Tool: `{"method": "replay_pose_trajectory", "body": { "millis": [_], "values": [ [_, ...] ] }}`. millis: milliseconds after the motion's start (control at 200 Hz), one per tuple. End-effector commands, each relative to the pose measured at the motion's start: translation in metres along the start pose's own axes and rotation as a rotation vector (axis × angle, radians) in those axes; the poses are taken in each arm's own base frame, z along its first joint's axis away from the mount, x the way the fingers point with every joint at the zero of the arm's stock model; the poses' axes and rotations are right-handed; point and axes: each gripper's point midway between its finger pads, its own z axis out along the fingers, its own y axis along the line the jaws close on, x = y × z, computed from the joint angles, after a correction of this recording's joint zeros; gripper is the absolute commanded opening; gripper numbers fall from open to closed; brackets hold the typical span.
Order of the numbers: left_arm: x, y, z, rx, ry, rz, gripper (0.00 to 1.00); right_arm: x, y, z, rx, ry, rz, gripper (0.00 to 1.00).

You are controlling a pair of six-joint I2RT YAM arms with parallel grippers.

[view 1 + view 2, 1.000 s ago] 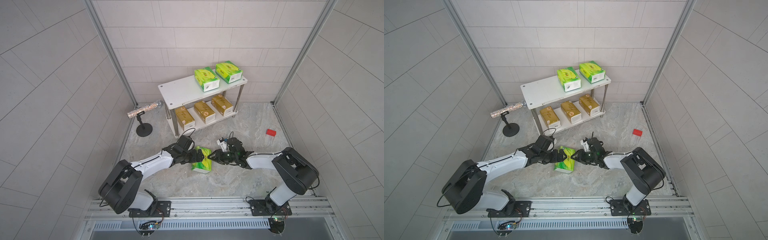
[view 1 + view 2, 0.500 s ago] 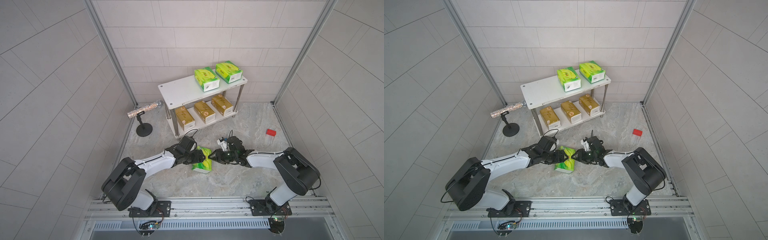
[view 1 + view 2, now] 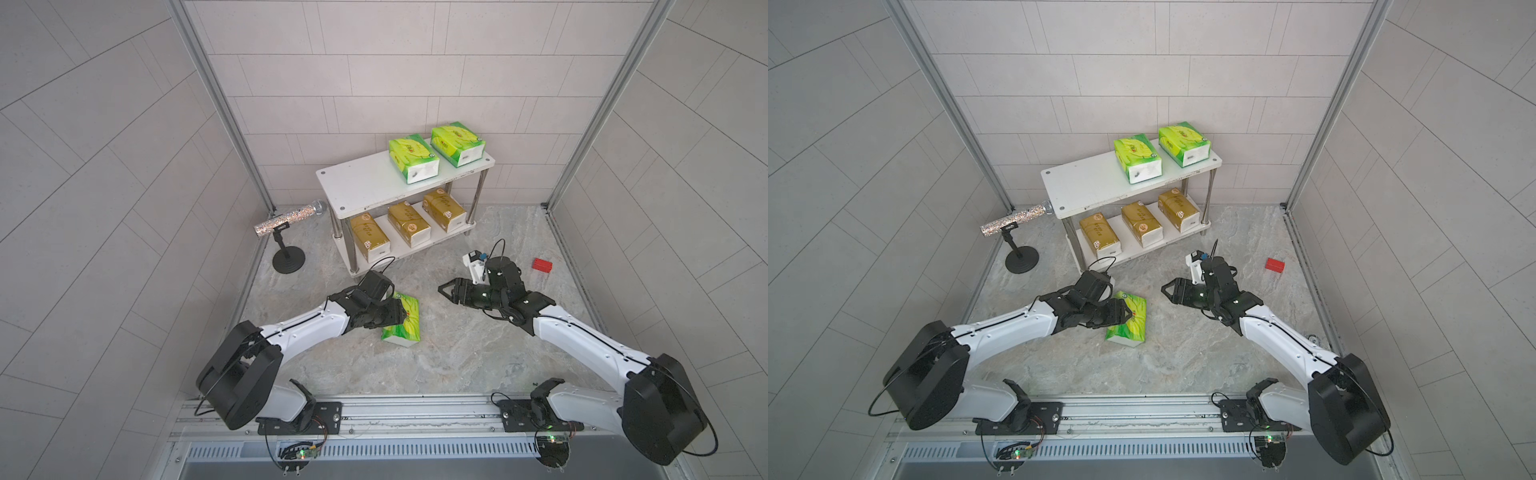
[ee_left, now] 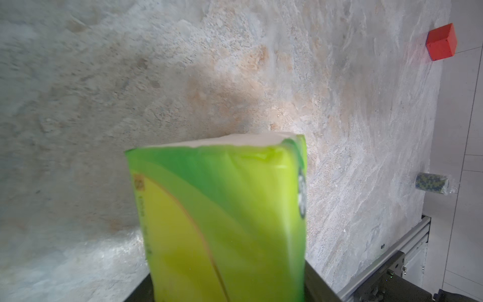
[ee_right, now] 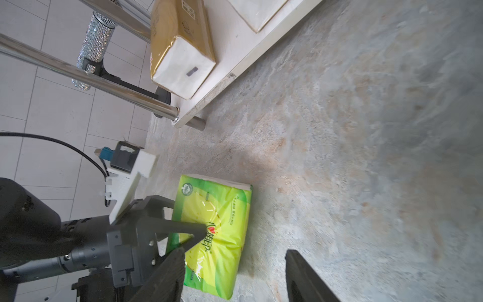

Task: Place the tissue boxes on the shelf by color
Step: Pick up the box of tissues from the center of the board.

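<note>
Marble floor (image 3: 457,357) carries green tissue box (image 3: 406,332), gripped by left hand (image 3: 400,312).

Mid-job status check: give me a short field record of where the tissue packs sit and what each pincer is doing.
top tier: two green packs side by side at one end of the shelf
lower tier: three gold packs in a row
floor: third green pack, lying flat in front of the shelf
left pincer: closed across the third green pack, not lifted
right pincer: open, empty, apart from the pack
other: red block and microphone on the floor
to do: third green pack onto top tier
</note>
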Motion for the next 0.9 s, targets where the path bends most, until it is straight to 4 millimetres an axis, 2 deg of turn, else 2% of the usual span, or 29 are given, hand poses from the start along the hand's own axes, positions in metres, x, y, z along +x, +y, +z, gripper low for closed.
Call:
{"method": "replay_pose_trajectory", "body": {
  "millis": [0, 270, 340, 440, 560, 750, 775, 896],
  "values": [
    [-0.017, -0.019, -0.02, 0.02, -0.055, 0.021, 0.64, 0.021, -0.035, -0.005, 0.123, 0.047, 0.012, 0.65],
    [-0.02, -0.043, -0.046, 0.033, -0.08, 0.056, 0.62, 0.016, -0.052, -0.02, 0.161, 0.012, 0.04, 0.65],
    [-0.022, -0.051, -0.057, 0.055, -0.102, 0.059, 0.62, 0.023, -0.066, -0.021, 0.185, 0.023, 0.063, 0.65],
    [-0.024, -0.062, -0.073, 0.073, -0.117, 0.077, 0.62, 0.023, -0.074, -0.024, 0.202, 0.023, 0.069, 0.65],
    [-0.028, -0.087, -0.099, 0.106, -0.134, 0.129, 0.61, 0.025, -0.077, -0.024, 0.214, 0.032, 0.061, 0.65],
    [-0.056, -0.124, -0.148, 0.156, -0.244, 0.182, 0.6, 0.025, -0.08, -0.021, 0.23, 0.062, 0.051, 0.65],
    [-0.061, -0.128, -0.154, 0.16, -0.261, 0.182, 0.6, 0.014, -0.072, -0.022, 0.217, 0.04, 0.038, 0.65],
    [-0.083, -0.15, -0.185, 0.2, -0.353, 0.181, 0.6, 0.01, -0.069, -0.022, 0.214, 0.039, 0.029, 0.65]
  ]
}}
